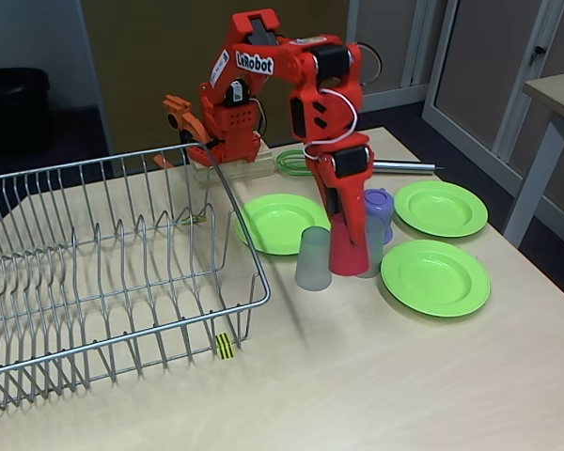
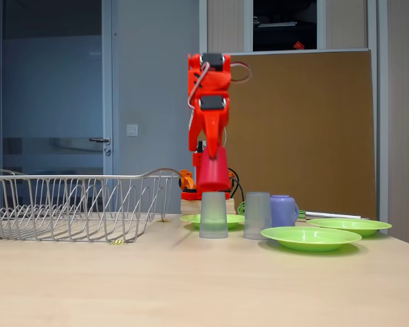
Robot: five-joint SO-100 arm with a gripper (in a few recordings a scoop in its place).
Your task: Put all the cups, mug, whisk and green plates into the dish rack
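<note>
My gripper [image 1: 343, 228] [image 2: 212, 162] points down, shut on the upside-down red cup [image 1: 348, 254] [image 2: 213, 179], which hangs above the table in a fixed view. Two grey cups [image 1: 313, 258] [image 1: 373, 246] stand upside down on either side of it. The purple mug [image 1: 380, 207] [image 2: 284, 210] stands just behind. Three green plates [image 1: 282, 223] [image 1: 441, 208] [image 1: 435, 276] lie around them. The whisk [image 1: 293, 163] lies by the arm's base, its silver handle [image 1: 406, 167] pointing right. The dish rack [image 1: 259, 303] [image 2: 75, 178] stands at the left with nothing in it.
The arm's base [image 1: 227, 141] is clamped on a wooden block at the table's far edge. A yellow-black tag [image 1: 225, 346] marks the rack's front edge. Bare tabletop [image 1: 376, 376] runs along the front. Another table's corner [image 1: 555, 103] stands at the right.
</note>
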